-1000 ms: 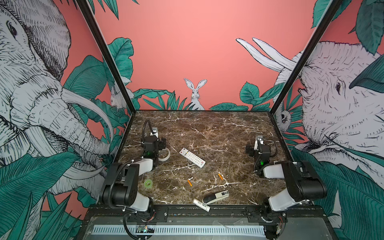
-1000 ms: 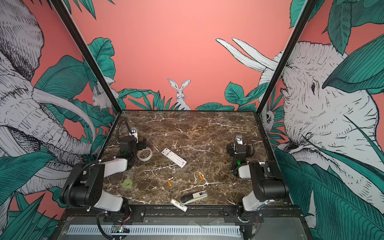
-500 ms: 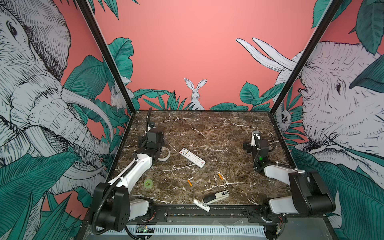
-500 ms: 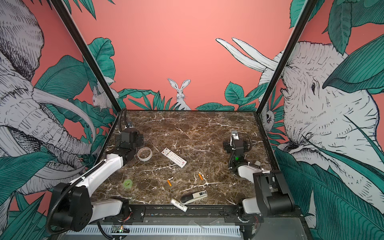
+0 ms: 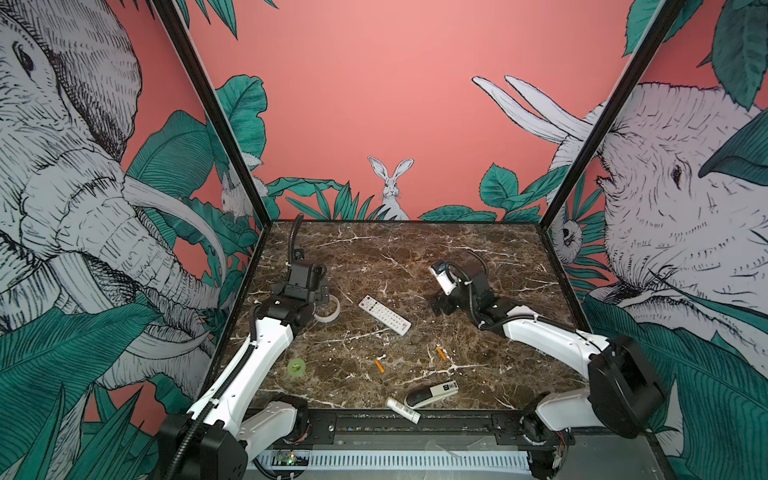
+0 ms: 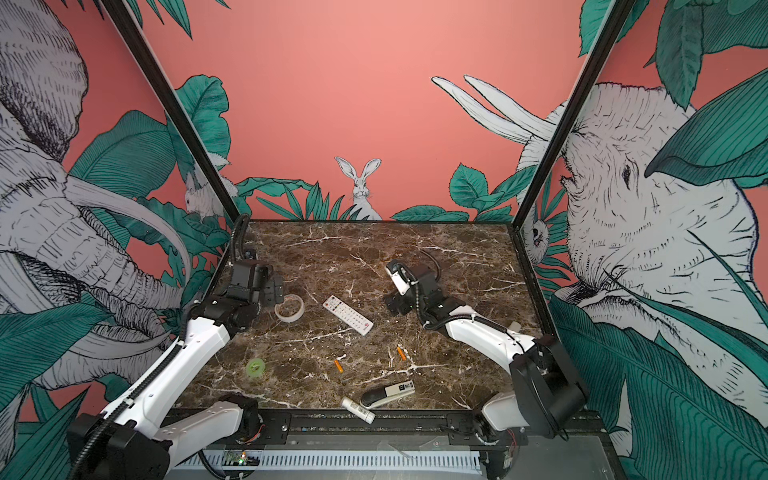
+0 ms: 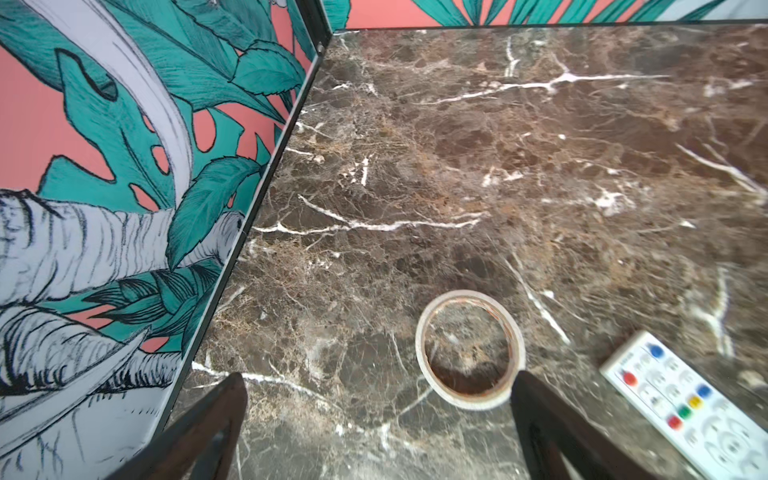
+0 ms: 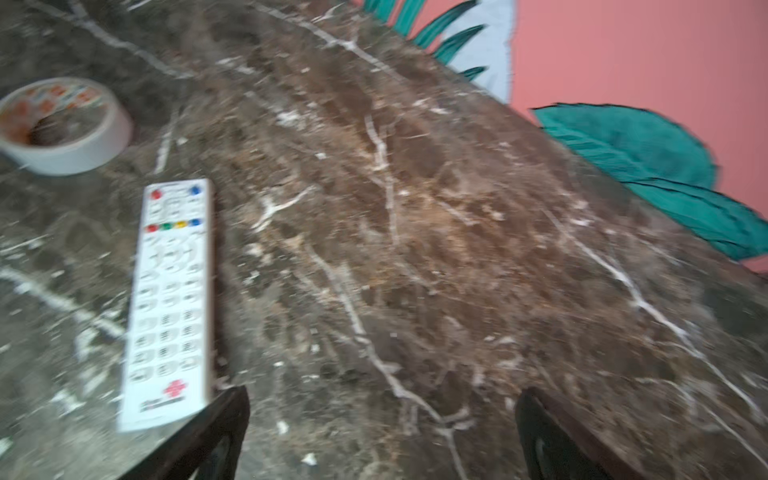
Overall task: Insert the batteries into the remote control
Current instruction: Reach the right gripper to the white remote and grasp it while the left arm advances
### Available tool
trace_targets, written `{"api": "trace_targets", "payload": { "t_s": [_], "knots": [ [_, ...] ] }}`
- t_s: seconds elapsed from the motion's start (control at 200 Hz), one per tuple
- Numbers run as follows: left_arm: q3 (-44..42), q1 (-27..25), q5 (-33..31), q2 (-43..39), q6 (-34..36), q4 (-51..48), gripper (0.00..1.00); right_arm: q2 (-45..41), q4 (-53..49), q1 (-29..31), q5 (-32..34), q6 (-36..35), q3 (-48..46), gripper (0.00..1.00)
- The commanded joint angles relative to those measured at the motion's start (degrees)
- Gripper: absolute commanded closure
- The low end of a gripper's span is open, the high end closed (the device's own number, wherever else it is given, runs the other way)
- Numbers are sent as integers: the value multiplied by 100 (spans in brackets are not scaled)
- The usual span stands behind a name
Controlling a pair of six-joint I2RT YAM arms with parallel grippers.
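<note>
In a top view the left claw (image 5: 321,292) and right claw (image 5: 441,304) hang spread and empty, the remote control (image 5: 384,314) buttons-up on the table (image 5: 415,257) between them, the batteries (image 5: 379,365) nearer the front edge than both. The left wrist view shows a tape roll (image 7: 468,294) just ahead of its claw. The blurred right wrist view puts the remote's logo end beside one fingertip (image 8: 226,415); pinching its narrow width to flip it seems wise.

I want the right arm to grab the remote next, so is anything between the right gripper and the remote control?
Nothing visible does. The open right gripper hangs beside the remote control, with only bare marble table between them. The tape roll lies beyond the remote, the batteries nearer the front edge.
</note>
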Motion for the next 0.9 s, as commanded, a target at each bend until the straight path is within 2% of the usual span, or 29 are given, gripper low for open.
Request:
{"api": "trace_targets", "payload": {
  "t_s": [0.0, 0.245, 0.345, 0.435, 0.74, 0.895],
  "knots": [
    [346, 3, 915, -167, 187, -663, 0, 418, -763, 479, -242, -246, 497, 1],
    [631, 1, 3498, -365, 941, -979, 0, 1774, -1439, 1055, -94, -77, 1604, 1],
    [543, 3, 4190, -575, 1090, -933, 0, 2174, -1603, 1161, -20, 3, 1921, 1],
    [468, 1, 4366, -778, 1111, -898, 0, 2428, -1681, 1213, 8, 86, 2109, 1],
    [400, 1, 4158, -1113, 1144, -877, 0, 2915, -1807, 1296, 87, 289, 2348, 1],
    [338, 0, 4162, -1117, 1098, -812, 1, 3027, -1866, 1296, 21, 329, 2392, 7]
  ]
}}
